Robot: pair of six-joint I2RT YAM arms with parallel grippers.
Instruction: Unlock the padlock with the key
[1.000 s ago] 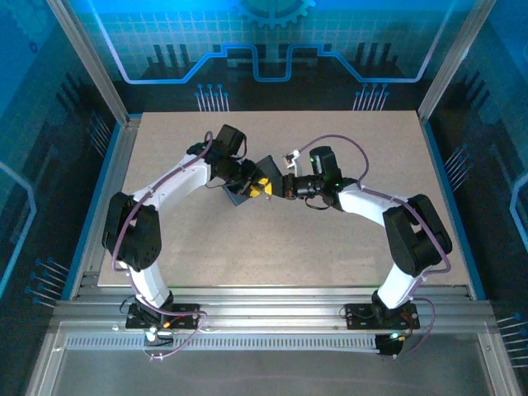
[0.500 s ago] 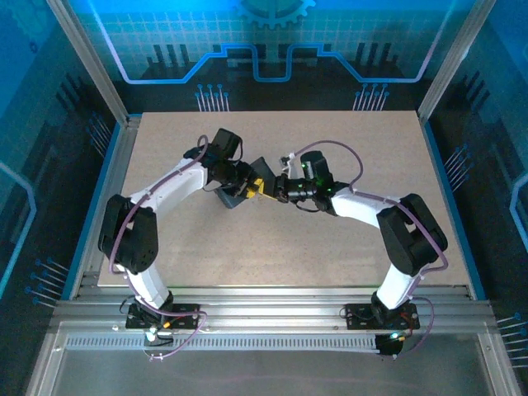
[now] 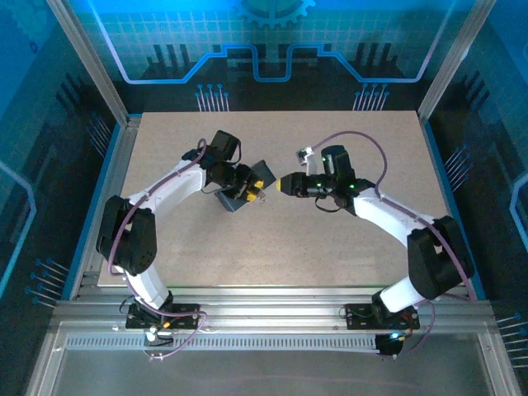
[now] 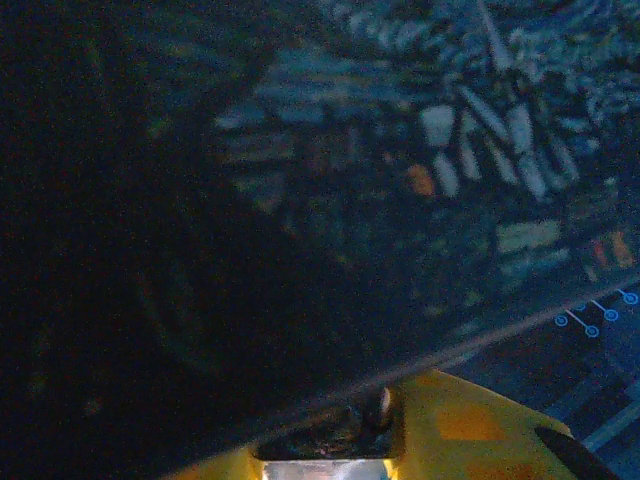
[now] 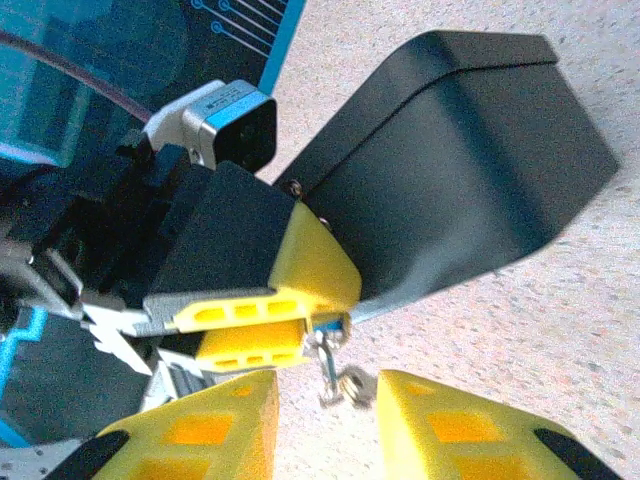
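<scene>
Beige table [image 3: 330, 247], top view: the left gripper [image 3: 252, 188] holds a dark tin [image 3: 233, 200] near mid-table, and the tin sits tilted. The right gripper [image 3: 283, 183] points at it from the right, close by but apart. Bare board lies open on all sides of the pair, and both are well clear of the table's edges.

Left wrist view: the tin's [image 4: 300, 200] swirl-painted face crosses the frame at close range, its lower edge running down to the yellow fingers [image 4: 470, 435]. A silvery bit [image 4: 381, 404] sits in the gap between them, too dark to identify.

Right wrist view: the left gripper's [image 5: 300, 325] fingers are part open at the lower edge of the tin [image 5: 450, 170]. The tin reads as closed, with its inside hidden. The padlock [image 5: 335, 370], as far as can be told, hangs as a small silvery piece just below those fingertips, over bare table. The right gripper [image 5: 325, 425] stands spread, with one yellow finger on each side of the hanging piece and neither touching it.
</scene>
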